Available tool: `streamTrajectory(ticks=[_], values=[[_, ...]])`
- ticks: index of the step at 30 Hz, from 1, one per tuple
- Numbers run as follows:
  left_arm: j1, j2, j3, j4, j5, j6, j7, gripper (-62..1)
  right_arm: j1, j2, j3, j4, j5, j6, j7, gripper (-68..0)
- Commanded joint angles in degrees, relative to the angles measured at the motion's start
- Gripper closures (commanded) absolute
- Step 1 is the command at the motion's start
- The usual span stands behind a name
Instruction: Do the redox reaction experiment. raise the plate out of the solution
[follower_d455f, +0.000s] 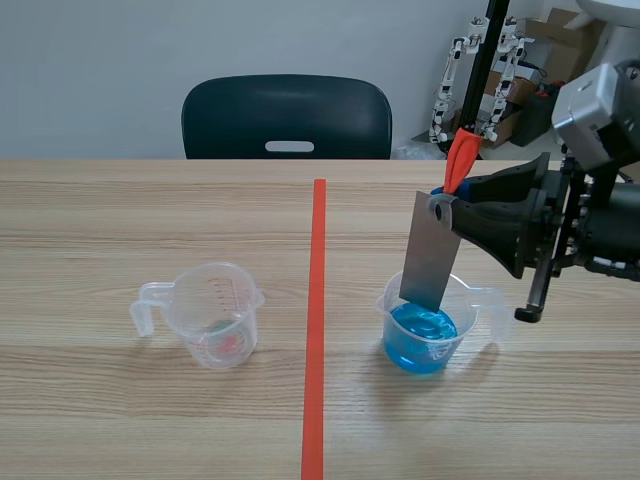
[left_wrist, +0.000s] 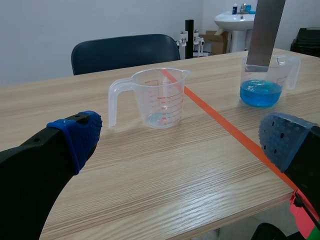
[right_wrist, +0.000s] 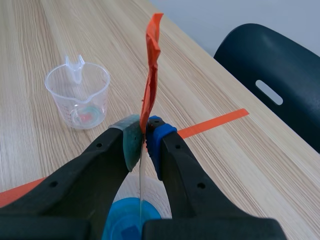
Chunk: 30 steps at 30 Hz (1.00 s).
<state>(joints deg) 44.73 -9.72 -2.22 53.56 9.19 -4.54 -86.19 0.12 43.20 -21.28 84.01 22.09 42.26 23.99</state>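
Step in hand: lifting the plate out, and by my read it's mostly done.

Right end effector (follower_d455f: 450, 200) is clamped on the top edge of the grey plate (follower_d455f: 430, 250), with the orange tag (follower_d455f: 460, 160) pinched in the same grip. The right wrist view shows both pads tight on the plate, seen edge-on.

The plate hangs nearly upright with a slight tilt over the cup (follower_d455f: 470, 300) holding the blue solution (follower_d455f: 420, 335). In the left wrist view its lower edge sits below the cup rim but above the liquid surface. So it's out of the solution but not out of the cup.

Left end effector (left_wrist: 184, 137) is open and holds nothing, low over the near part of the desk (follower_d455f: 120, 220). The second cup (follower_d455f: 212, 315) is ahead of it, well apart from the action.

Next move, as I judge it:
- Lift straight up until the lower edge clears the rim.
- No sideways travel before that, since a plate corner catching the wall could tip the cup.
- Go slow, the plate may drip.
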Motion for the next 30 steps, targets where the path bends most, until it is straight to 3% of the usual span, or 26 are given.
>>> streamTrajectory(ticks=[1,7,14,17,22,23,27,28,30], values=[[-0.2,-0.9,-0.2,0.9,0.1,-0.3,-1.0,-62.3,0.8,2.0,0.1,2.1,2.4,0.5,-0.8,-0.5],[-3.2,-2.9,-0.2,1.2,0.7,-4.6,-0.1,-62.3,0.8,6.1,0.1,6.7,9.6,0.5,-7.4,-0.5],[-8.3,-5.3,-0.2,6.3,2.6,-9.3,12.9,-62.3,0.8,11.8,0.1,12.4,17.1,0.5,-12.2,-0.5],[-9.7,-6.1,-0.4,9.6,2.6,-12.5,15.5,-62.3,0.8,14.4,0.1,14.7,20.2,0.5,-13.9,-0.5],[-11.8,-6.7,-2.0,15.9,2.6,-20.5,23.1,-61.0,0.8,19.5,0.1,17.7,25.8,0.5,-14.3,-0.5],[-12.4,-6.7,-2.4,17.1,2.6,-22.6,25.2,-52.2,0.8,20.5,0.1,18.2,26.8,0.5,-14.2,-0.5],[-14.8,-6.7,-3.1,21.1,2.2,-29.5,33.0,-5.5,0.9,23.9,0.1,19.9,28.8,0.5,-14.2,-0.5],[-15.4,-6.7,-3.1,21.8,2.0,-29.9,33.8,-0.7,0.9,24.6,0.1,20.2,29.2,0.5,-14.2,-0.5],[-16.8,-6.6,-3.0,23.1,2.0,-30.4,35.3,-2.9,1.0,25.7,0.1,20.8,29.7,0.5,-14.0,-0.5]])
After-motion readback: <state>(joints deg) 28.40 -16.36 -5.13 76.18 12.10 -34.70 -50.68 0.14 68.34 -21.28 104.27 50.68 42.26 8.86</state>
